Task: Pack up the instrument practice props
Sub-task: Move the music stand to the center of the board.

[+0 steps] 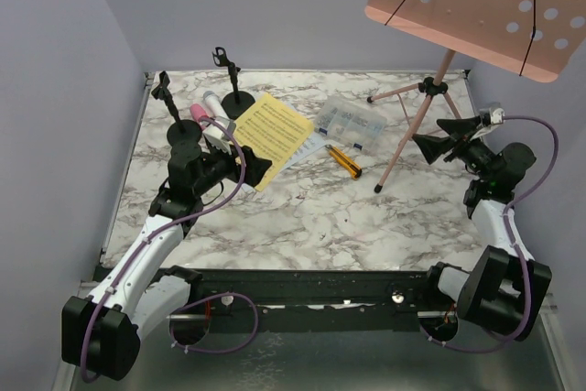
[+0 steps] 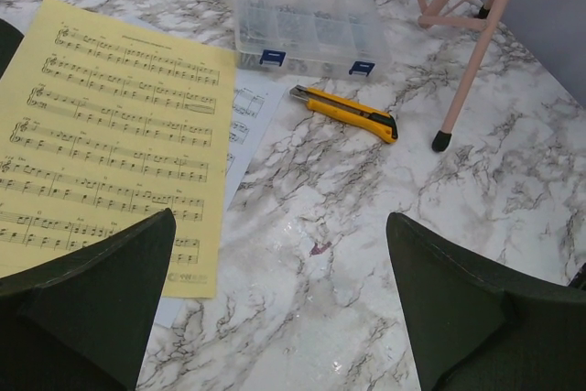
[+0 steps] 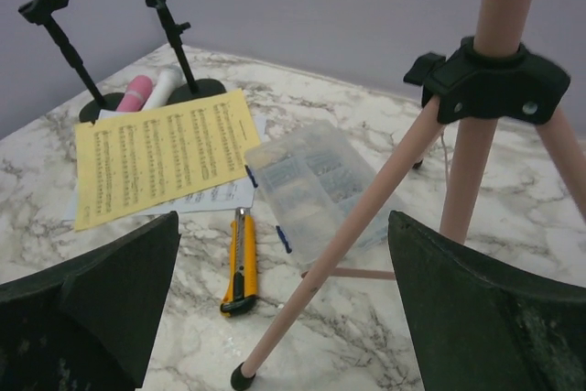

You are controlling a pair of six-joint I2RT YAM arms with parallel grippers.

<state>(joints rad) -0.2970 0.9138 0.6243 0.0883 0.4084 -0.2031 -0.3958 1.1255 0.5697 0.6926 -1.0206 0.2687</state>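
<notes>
At the far left of the table, two mic holders [image 1: 168, 98] are seen upright on round bases. The pink microphone [image 1: 198, 114] and the white microphone [image 1: 210, 101] are laid between them, though their near ends seem to be hidden behind the left gripper. The left gripper [image 1: 249, 168] is held wide open and empty above the near corner of the yellow sheet [image 1: 271, 131]. A white page [image 1: 309, 147] is partly covered by that sheet. The paper is judged light and limp, best pinched at a free corner.

Further right lie the clear box [image 1: 352, 122] and the utility knife [image 1: 345, 160]. The music rack [image 1: 476, 6] is stood at the right, its top cut off by the frame. It is judged stiff but top-heavy, best taken at the pole by the black hub. The right gripper [image 1: 438, 141] is spread fully, empty, near the tripod legs.
</notes>
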